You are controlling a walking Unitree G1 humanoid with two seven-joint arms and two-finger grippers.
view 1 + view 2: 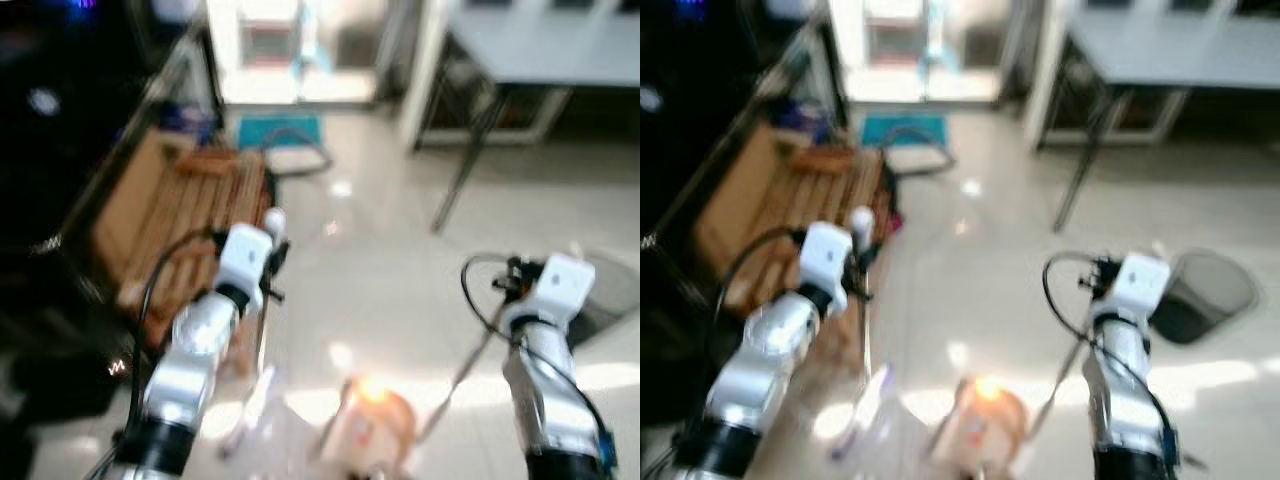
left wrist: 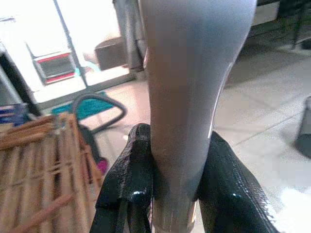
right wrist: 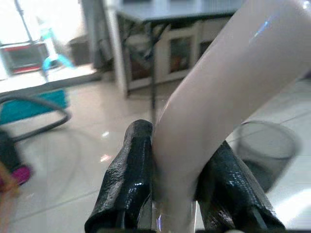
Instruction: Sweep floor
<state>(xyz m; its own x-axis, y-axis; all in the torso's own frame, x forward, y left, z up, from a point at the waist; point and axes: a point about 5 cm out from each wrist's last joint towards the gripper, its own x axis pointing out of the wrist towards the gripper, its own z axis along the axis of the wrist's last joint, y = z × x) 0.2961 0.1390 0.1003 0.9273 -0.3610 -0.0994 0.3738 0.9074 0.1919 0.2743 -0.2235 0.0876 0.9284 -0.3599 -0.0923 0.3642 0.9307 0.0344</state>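
Note:
My left gripper (image 2: 177, 145) is shut on a thick grey handle (image 2: 189, 73). In the eye views that gripper (image 1: 268, 262) holds a thin pole (image 1: 262, 340) running down to a pale, blurred broom head (image 1: 250, 420) on the floor. My right gripper (image 3: 177, 145) is shut on a pale pinkish handle (image 3: 228, 87). From that gripper (image 1: 515, 280) a thin rod (image 1: 465, 365) slants down to an orange-and-white dustpan-like thing (image 1: 370, 420) on the glossy floor. The eye views are blurred.
A slatted wooden bench (image 1: 190, 215) stands at my left, with dark furniture behind it. A grey table (image 1: 540, 45) with slanted legs (image 1: 465, 170) is at the back right. A dark round bin (image 1: 1205, 290) sits on the right, a teal mat (image 1: 280, 128) by the bright doorway.

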